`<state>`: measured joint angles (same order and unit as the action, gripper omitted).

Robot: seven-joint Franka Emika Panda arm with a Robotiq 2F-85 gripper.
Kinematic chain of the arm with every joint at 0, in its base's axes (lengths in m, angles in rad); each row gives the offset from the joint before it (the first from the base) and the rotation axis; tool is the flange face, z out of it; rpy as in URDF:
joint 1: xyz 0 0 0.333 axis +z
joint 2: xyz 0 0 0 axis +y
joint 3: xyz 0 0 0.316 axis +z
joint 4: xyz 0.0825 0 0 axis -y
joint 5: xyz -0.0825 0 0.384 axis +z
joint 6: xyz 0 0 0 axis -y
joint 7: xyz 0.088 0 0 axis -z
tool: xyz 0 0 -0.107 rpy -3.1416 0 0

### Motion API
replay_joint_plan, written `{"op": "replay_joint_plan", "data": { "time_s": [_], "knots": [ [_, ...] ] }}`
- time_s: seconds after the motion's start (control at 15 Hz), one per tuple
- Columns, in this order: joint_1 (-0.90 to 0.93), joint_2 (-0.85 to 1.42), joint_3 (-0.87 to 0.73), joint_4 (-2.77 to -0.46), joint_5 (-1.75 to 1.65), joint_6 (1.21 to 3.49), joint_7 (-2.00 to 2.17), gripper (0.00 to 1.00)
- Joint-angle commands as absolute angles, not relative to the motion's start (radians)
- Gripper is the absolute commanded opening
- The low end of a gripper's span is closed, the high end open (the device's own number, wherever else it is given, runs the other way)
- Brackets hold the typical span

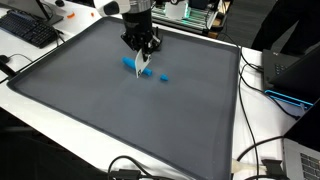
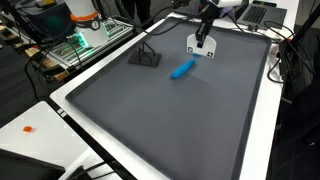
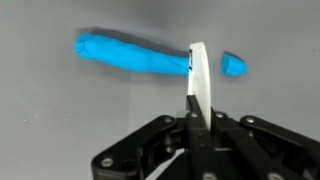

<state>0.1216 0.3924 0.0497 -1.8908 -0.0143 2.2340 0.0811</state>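
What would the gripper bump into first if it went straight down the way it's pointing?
Probably the long blue roll, near its end: the white strip in the gripper would touch first. Depth is hard to judge.

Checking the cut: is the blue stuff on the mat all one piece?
No, in the wrist view a small blue piece lies apart from the long blue roll, with the white blade between them.
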Motion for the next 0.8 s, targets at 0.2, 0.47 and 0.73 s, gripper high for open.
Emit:
{"op": "replay_joint_plan", "data": {
  "time_s": [0.2, 0.47, 0.73],
  "knots": [
    [0.100, 0.387, 0.046, -1.963, -0.039, 2.292, 0.032, 0.01],
    [0.099, 0.401, 0.048, -1.986, -0.035, 2.322, 0.028, 0.01],
    [0.101, 0.423, 0.047, -2.005, -0.039, 2.357, 0.024, 0.01]
  ]
}}
